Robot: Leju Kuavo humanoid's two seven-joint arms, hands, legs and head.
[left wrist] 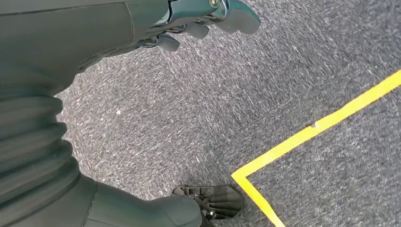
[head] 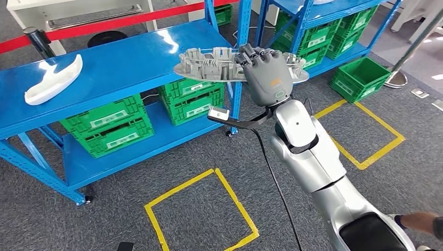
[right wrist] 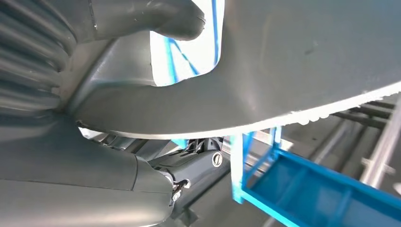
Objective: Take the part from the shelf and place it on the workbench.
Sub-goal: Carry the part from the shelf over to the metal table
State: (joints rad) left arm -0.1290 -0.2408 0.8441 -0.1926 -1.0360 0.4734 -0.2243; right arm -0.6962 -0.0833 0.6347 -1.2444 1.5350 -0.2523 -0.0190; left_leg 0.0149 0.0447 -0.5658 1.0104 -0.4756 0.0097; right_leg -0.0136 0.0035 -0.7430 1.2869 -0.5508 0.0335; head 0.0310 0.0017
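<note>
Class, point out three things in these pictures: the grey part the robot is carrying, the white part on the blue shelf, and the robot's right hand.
grey part (head: 209, 60): head view, ribbed top.
white part (head: 52, 81): head view, its middle.
right hand (head: 267, 76): head view, back of hand.

Room around the blue shelf (head: 120, 65)

Its top is occupied by a white part (head: 54, 79) (far end); green crates (head: 109, 125) are packed beneath.

You see a grey part (head: 209, 64) in the grey right hand (head: 267, 73), a blue shelf (head: 120, 65), green crates (head: 112, 125) (white-labelled), yellow floor lines (head: 203, 209) on speckled grey carpet (head: 78, 225).
</note>
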